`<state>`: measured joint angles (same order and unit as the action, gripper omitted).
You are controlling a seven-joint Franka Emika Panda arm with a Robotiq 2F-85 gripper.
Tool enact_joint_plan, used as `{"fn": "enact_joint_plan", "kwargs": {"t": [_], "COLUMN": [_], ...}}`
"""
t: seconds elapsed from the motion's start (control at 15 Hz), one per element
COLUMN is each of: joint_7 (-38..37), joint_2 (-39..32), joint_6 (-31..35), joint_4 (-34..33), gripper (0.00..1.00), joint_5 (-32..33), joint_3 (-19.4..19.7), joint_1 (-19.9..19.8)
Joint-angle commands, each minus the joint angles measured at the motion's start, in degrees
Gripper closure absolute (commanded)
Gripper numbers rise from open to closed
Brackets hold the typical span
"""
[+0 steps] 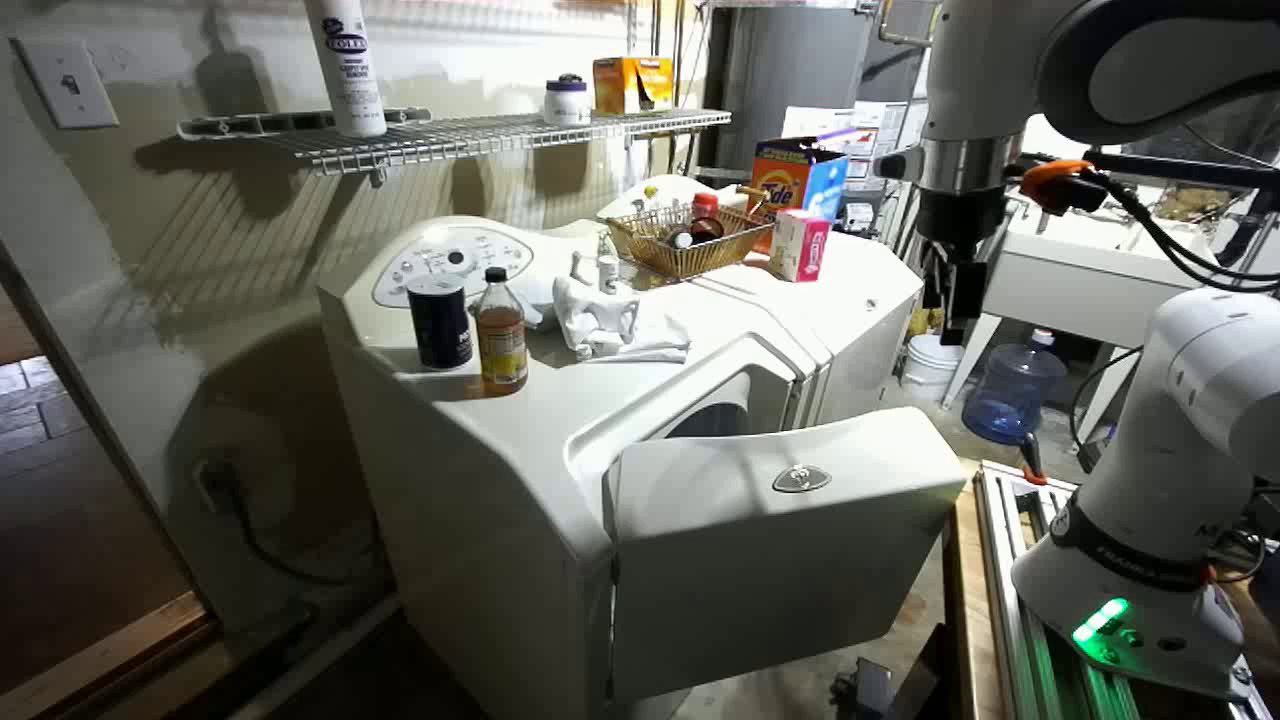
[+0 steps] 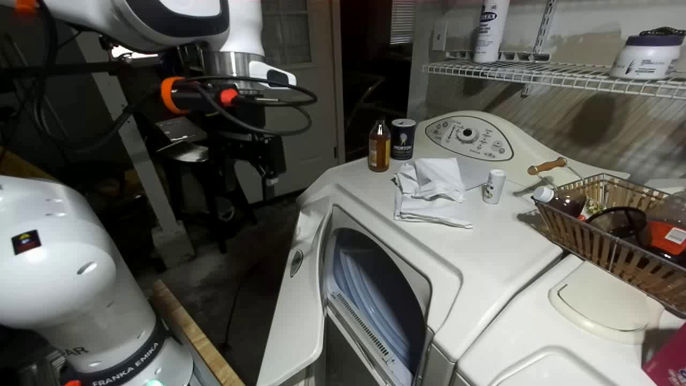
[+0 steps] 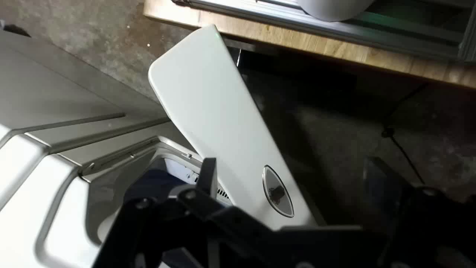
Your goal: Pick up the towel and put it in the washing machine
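"Mid-frame in an exterior view, atop the washing machine [image 1: 530,430] — that's the towel [image 1: 605,320]?"

"Yes, white and rumpled, near the bottle [image 1: 502,350]. Below, right of centre, the door [image 1: 770,560] stands open."

"And the end effector [image 1: 955,325]?"

"Upper right, well away from the towel. Released — in the wrist view its fingers [image 3: 208,176] are spread wide apart."

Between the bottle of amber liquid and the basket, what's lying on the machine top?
The white towel, nearer the bottle, then a small white container, nearer the basket. They show in both exterior views.
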<state>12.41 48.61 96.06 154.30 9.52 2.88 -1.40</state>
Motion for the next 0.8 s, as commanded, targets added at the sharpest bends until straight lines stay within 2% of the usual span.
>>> {"fn": "enact_joint_plan", "kwargs": {"t": [0.0,0.6,0.73], "joint_7": [-0.5,-0.5,-2.4], "joint_2": [0.0,0.0,-3.3], "joint_6": [-0.2,-0.2,5.4], "joint_4": [-0.1,-0.1,-1.7], "gripper": [0.0,0.0,0.0], "joint_5": [0.4,0.4,-2.9], "joint_3": [0.7,0.7,2.3], "joint_1": [0.8,0.8,0.8]}}
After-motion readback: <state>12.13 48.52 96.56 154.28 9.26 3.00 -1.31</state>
